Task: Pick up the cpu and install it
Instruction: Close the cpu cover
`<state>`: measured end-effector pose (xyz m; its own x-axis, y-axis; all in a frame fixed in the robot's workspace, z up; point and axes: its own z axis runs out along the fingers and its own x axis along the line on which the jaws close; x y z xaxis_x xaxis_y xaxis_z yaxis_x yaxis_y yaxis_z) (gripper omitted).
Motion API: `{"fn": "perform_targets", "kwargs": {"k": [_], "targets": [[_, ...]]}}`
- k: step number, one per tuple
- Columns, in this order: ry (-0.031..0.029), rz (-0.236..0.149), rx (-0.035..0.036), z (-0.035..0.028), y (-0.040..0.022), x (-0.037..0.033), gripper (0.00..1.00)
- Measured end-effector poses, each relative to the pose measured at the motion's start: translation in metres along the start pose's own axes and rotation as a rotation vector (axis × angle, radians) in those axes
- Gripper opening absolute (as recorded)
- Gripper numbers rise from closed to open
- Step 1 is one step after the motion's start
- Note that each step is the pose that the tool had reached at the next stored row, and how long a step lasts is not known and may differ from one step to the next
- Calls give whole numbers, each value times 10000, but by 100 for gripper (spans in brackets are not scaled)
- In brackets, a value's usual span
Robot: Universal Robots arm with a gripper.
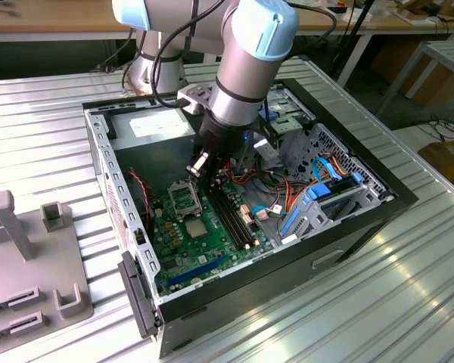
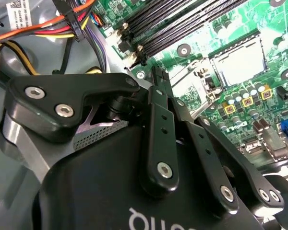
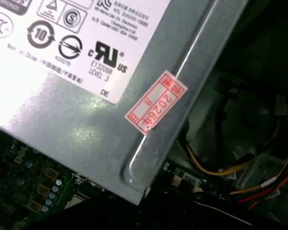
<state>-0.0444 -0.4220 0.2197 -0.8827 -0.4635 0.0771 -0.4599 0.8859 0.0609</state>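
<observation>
1. Ribbed silver metal forms the table (image 1: 408, 302) in the exterior view. A black case (image 1: 287, 291) lies open on it, and a grey fixture (image 1: 30, 257) sits at the exterior view's left. Wooden benches (image 1: 60, 15) stand far behind. A cardboard box (image 1: 448, 162) is on the floor at the exterior view's right.
2. In the same view a green board (image 1: 212, 253) lies flat inside the case. The arm (image 1: 246, 68) leans in from the far side. The gripper (image 1: 200, 165) hangs above the board, over the far end of the slots (image 1: 231, 215) and just beside the socket (image 1: 183, 198). The cpu (image 1: 195, 227) lies flat in the socket, just on the near side of its open metal frame and apart from the gripper. The jaws are shut, with nothing between them.
3. In the second wrist view the black gripper (image 2: 159, 81) is close up. Beyond it are the slots (image 2: 192, 24), the socket's metal frame (image 2: 192, 81) and, just beside that, the silver cpu (image 2: 240, 61). Orange and yellow cables (image 2: 38, 31) cross the case wall.
4. In the first wrist view a grey metal supply (image 3: 86, 124) bears a white label (image 3: 86, 28) and a red sticker (image 3: 156, 108). Yellow and red cables (image 3: 221, 167) run beside it, and a strip of board (image 3: 24, 191) shows past its edge.
</observation>
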Motion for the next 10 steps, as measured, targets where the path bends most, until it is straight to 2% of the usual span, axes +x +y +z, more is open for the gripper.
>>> {"fn": "perform_targets", "kwargs": {"k": [5, 10], "targets": [[-71, -15, -138, 45, -2, -3, 11], [-88, -19, -170, 50, -4, -5, 11]]}}
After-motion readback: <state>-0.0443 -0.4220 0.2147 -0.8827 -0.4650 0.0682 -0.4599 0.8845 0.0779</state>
